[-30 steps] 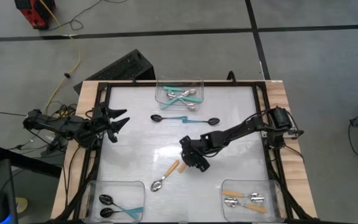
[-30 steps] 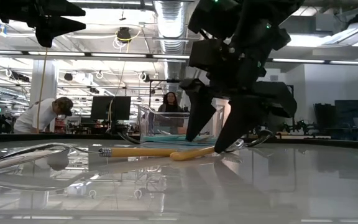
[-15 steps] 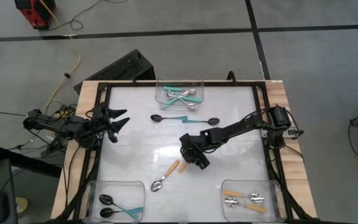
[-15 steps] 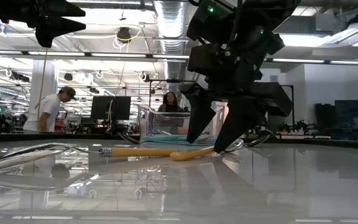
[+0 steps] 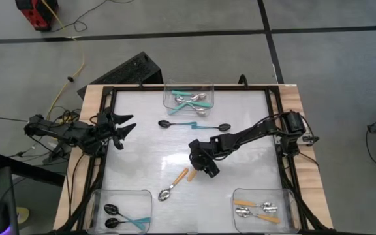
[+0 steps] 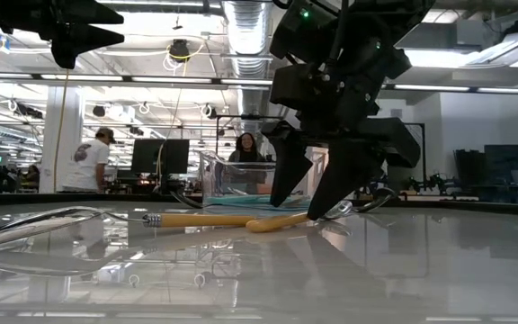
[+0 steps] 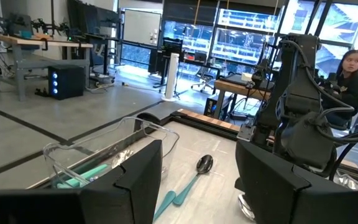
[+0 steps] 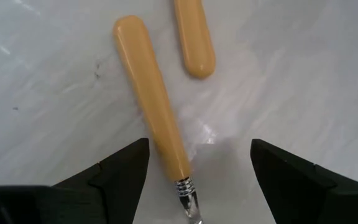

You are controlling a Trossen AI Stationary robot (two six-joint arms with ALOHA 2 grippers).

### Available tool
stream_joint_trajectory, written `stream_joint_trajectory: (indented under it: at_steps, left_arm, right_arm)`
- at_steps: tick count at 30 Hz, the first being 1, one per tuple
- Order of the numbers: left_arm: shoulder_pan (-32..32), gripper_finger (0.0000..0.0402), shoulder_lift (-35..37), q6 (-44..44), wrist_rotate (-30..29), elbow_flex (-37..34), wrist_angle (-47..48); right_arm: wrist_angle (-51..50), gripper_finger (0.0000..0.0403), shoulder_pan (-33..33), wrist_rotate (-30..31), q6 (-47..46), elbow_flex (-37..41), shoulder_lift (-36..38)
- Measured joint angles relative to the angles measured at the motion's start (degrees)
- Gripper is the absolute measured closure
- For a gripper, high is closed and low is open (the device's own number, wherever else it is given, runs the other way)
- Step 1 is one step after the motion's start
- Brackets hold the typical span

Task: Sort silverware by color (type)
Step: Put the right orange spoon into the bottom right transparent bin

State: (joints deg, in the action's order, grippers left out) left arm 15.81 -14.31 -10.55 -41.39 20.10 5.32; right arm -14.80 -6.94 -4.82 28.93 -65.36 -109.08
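On a glossy white tabletop (image 5: pixel 142 143), three clear plastic bins (image 5: pixel 188 96) hold sorted spoons, while two black-bowled teal spoons (image 5: pixel 178 123) and two orange-handled spoons (image 5: pixel 174 184) lie loose mid-table. The right end effector (image 5: pixel 203 168) hovers just above the smooth, rounded orange handles, fingers spread and empty. The left end effector (image 5: pixel 124 125) waits released at the left edge.
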Motion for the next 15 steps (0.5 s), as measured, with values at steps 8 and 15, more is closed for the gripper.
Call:
stream_joint_trajectory:
  at_steps: [8,15]
  left_arm:
    - [0.01,0.0212,0.00,0.00,0.00,0.00,-0.02]
    - [0.00,0.0212,0.00,0.00,0.00,0.00,-0.02]
  right_arm:
    - [-1.05,0.0097,-0.15,-0.02,-0.04,0.02,0.00]
    - [-1.51,0.0097,-0.02,-0.94,-0.04,0.02,0.00]
